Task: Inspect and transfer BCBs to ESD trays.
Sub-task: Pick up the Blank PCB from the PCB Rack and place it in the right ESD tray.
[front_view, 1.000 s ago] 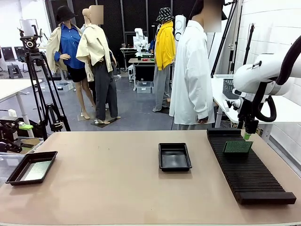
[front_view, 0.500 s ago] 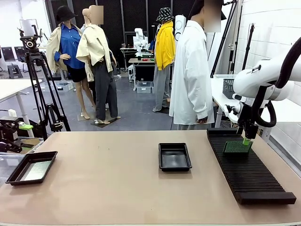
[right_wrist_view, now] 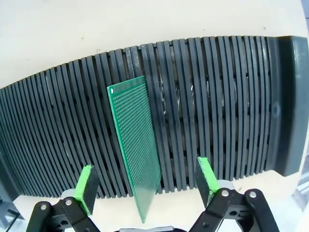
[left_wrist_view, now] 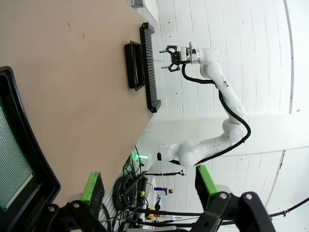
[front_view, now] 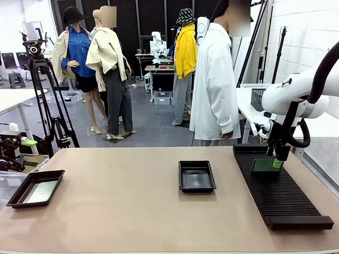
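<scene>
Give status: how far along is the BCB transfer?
Done: one BCB lies in the left ESD tray. In hand: the open right gripper straddles the upright BCB in the rack, ungripped. Left: lift, inspect, place it; the middle ESD tray holds no board.

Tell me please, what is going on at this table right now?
The right gripper is open and low over the black slotted rack at the table's right side, with a green circuit board standing upright in a slot between its fingers; it has not closed on it. The left gripper, also open, is by the left tray, where another board lies flat. A middle tray sits on the table, and a person in white stands at the far side.
</scene>
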